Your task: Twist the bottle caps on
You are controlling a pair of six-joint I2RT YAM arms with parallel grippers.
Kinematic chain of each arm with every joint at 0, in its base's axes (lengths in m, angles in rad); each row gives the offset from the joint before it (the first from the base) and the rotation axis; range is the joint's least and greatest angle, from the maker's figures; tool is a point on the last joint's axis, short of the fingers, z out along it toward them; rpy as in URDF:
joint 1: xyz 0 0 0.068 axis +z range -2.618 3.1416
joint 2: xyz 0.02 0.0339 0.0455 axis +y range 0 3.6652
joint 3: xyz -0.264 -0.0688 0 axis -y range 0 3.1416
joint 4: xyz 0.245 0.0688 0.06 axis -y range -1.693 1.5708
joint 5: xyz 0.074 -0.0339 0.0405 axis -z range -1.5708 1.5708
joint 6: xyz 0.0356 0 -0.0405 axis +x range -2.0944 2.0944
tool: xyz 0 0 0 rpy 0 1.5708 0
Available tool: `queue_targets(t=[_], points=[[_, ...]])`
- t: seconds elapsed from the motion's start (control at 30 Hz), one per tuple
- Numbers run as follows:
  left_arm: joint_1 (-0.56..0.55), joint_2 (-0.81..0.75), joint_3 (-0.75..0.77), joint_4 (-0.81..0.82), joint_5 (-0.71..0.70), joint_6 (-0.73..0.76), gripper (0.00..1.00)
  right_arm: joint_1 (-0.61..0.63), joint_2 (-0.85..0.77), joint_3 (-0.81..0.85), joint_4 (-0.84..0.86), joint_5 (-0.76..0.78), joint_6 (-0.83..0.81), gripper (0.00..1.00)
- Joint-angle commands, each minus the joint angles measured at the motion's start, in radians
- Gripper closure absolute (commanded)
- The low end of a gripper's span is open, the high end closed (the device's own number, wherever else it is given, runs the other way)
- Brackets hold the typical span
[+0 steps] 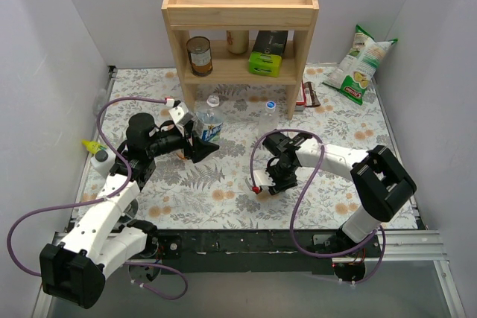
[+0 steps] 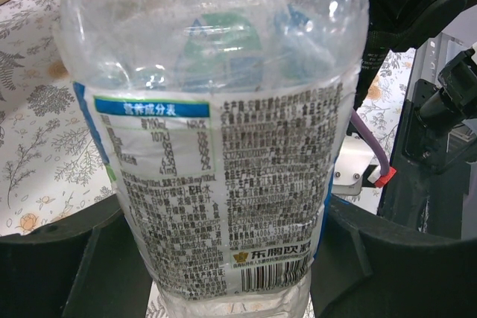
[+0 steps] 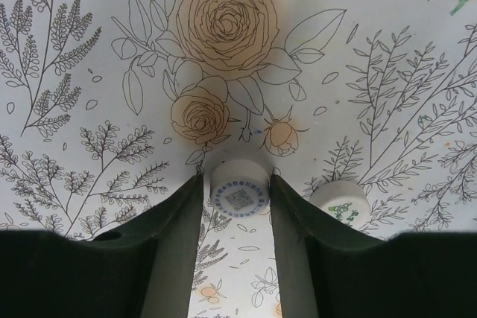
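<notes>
My left gripper is shut on the clear bottle with the blue-and-white label, which it holds up off the table in front of the shelf. In the left wrist view the bottle fills the frame between the two black fingers. A plain clear bottle with a blue cap on it stands to its right. My right gripper points down at the table. Its open jaws straddle a white cap with blue print, close on both sides. A second white cap with green print lies just outside the right finger. No bottle with orange liquid shows.
A wooden shelf at the back holds a brown tin can and a green box. A chip bag lies at the back right, a dark packet near it. A white squeeze bottle with a yellow nozzle lies at the left edge.
</notes>
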Motion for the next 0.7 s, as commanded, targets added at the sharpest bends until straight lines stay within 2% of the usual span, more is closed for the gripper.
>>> queue_targets(t=[0.0, 0.37, 0.57, 0.67], points=[[0.007, -0.011, 0.000, 0.003, 0.005, 0.001, 0.98, -0.002, 0.010, -0.012, 0.035, 0.017, -0.017, 0.52], [0.008, 0.024, 0.011, -0.006, 0.025, 0.017, 0.97, -0.027, -0.053, -0.075, 0.043, 0.054, -0.027, 0.50], [0.010, 0.056, 0.018, 0.008, 0.019, 0.026, 0.97, -0.051, -0.057, -0.077, 0.048, 0.030, -0.031, 0.59], [0.010, 0.081, 0.021, 0.014, 0.031, 0.026, 0.97, -0.056, -0.056, -0.049, 0.043, -0.015, -0.012, 0.59]])
